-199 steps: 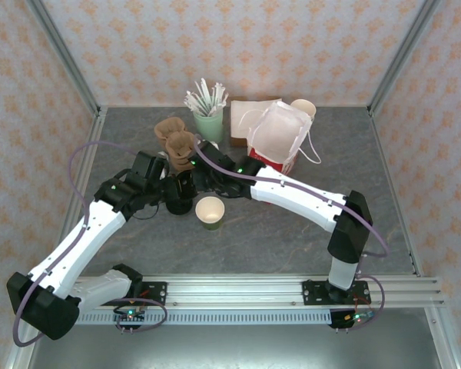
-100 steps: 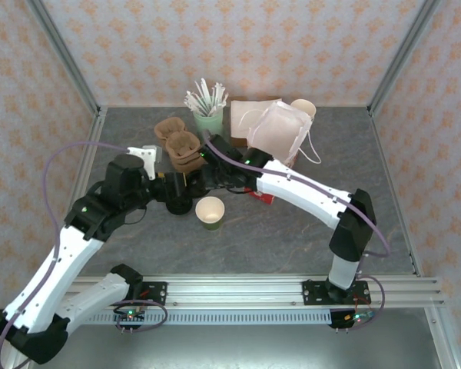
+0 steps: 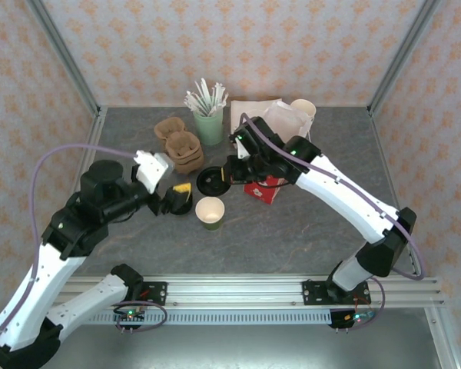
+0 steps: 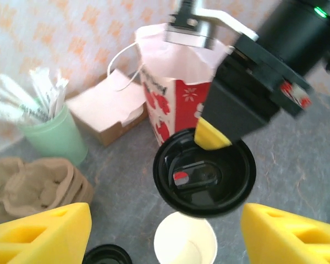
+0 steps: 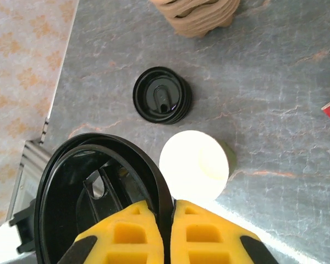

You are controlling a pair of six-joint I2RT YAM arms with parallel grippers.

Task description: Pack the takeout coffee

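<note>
The takeout coffee cup (image 3: 210,211) (image 4: 185,246) (image 5: 194,164) stands lidless on the grey table, olive outside and cream inside. A round black lid (image 3: 213,181) (image 4: 204,173) (image 5: 96,192) hangs tilted just above and behind it. My right gripper (image 3: 225,177) (image 5: 168,206) is shut on that lid's rim. To the cup's left, my left gripper (image 3: 175,198) (image 4: 165,223) stands open, its yellow fingers (image 4: 41,231) wide apart with nothing between them. More black lids (image 4: 106,256) (image 5: 161,102) lie stacked on the table beside the cup.
A red-and-white paper bag (image 3: 280,142) (image 4: 176,82) stands behind the cup. Brown cup carriers (image 3: 180,142) (image 5: 198,16), a pale green cup of white sticks (image 3: 209,123) (image 4: 49,132), a napkin box (image 4: 107,107) and stacked cups (image 3: 303,108) line the back.
My left gripper has opened, let go of the lid and risen. The right gripper, shut on the lid, has lifted it away to the right, near the cup.
</note>
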